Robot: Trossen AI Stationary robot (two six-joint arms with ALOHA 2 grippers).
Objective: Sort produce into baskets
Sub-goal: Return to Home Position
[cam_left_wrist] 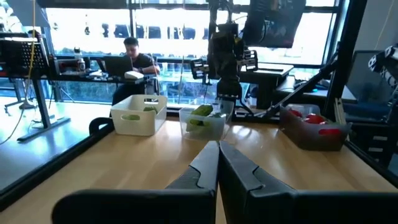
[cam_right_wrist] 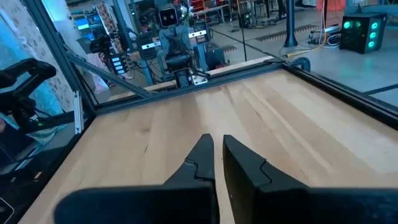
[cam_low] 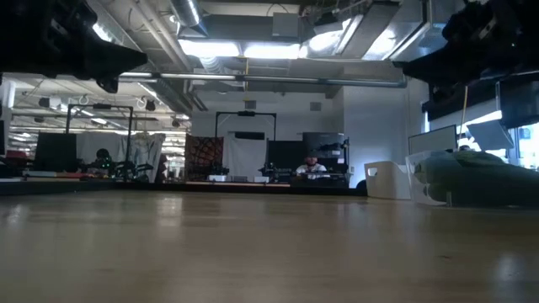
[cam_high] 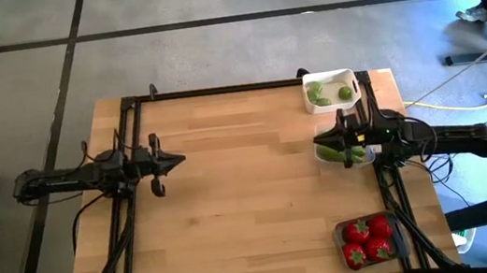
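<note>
Wooden table [cam_high: 234, 204]: no loose produce. White basket [cam_high: 328, 75], limes [cam_high: 317, 96]; clear basket [cam_left_wrist: 208, 127], green pods [cam_left_wrist: 200, 112]; dark basket [cam_high: 340, 237], strawberries [cam_high: 368, 238]. Left gripper [cam_left_wrist: 218, 144] and right gripper [cam_right_wrist: 217, 138] above table, fingers narrow, empty. Sorting apparently complete; 0 items left.

1. Table [cam_high: 252, 201]: the middle is bare wood, a wide lane between the two arms from far edge to near edge.
2. Left gripper [cam_high: 179, 160], fingers together, hangs over the left part, off the surface.
3. Right gripper [cam_high: 321, 136], fingers together, sits over the clear bin [cam_left_wrist: 214, 129] of green pods [cam_high: 329, 153] and partly blocks straight-down entry.
4. White bin [cam_high: 328, 73] stands at the far right corner, just beyond the clear bin, top uncovered.
5. Dark bin [cam_high: 338, 242] of strawberries [cam_high: 370, 238] stands at the near right corner, top uncovered, bare wood between it and the clear bin.
6. Black frame rail [cam_high: 219, 90] runs along the far edge.
</note>
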